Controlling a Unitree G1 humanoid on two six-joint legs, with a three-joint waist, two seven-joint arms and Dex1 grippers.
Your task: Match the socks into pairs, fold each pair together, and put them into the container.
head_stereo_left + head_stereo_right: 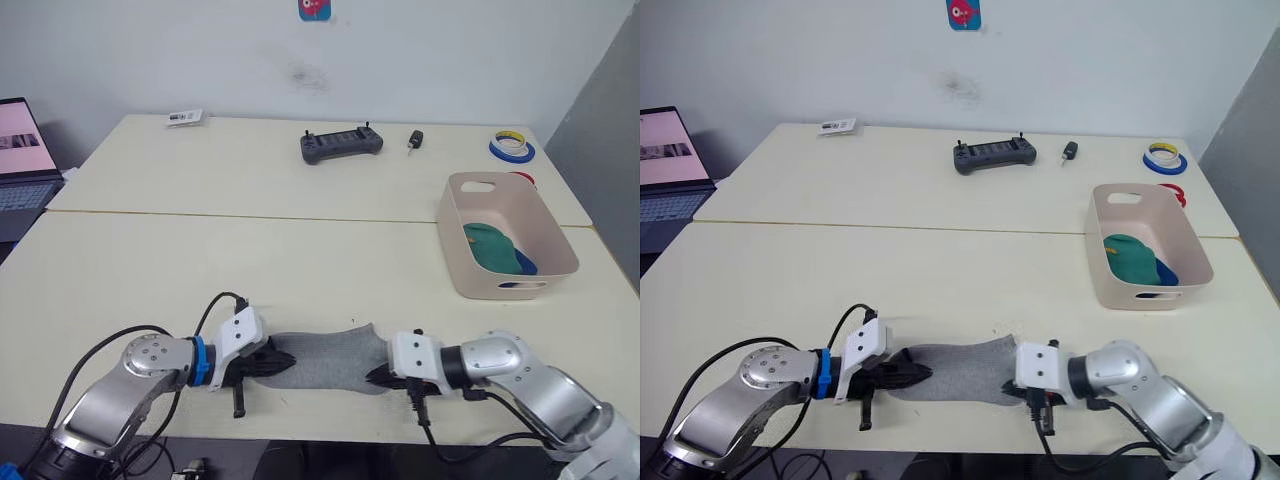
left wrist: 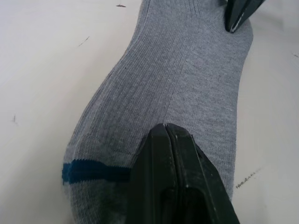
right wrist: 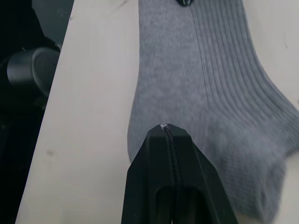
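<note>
- Two pale cream desks [image 1: 300, 270] stand pushed together in front of a plain white wall, with a seam running between them.
- A grey sock [image 1: 325, 360] lies flat near the front edge of the near desk, stretched sideways between the two arms.
- The left claw [image 1: 278, 362] sits at the sock's left end. In the left wrist view its fingers [image 2: 173, 177] are pressed together with no gap, resting on the ribbed fabric just beside a dark blue stripe [image 2: 93, 172].
- The right claw [image 1: 378, 377] sits at the sock's right end. In the right wrist view its fingers [image 3: 168, 177] are likewise pressed together, tips on the grey fabric near the desk's front edge.
- Whether either claw actually pinches the fabric or merely presses on it cannot be told.
- The pink-beige container [image 1: 470, 270] stands well apart from the claws, on the right side of the near desk.
- Inside it lie a teal-green sock [image 1: 488, 245] and a blue sock [image 1: 526, 264], touching each other.
- On the far desk rest a black controller [image 1: 341, 144], a small dark key fob [image 1: 414, 140], tape rolls [image 1: 512, 147] and a small card [image 1: 184, 118].
- A laptop [image 1: 22, 160] with its screen lit stands at the left, beyond the desks.
</note>
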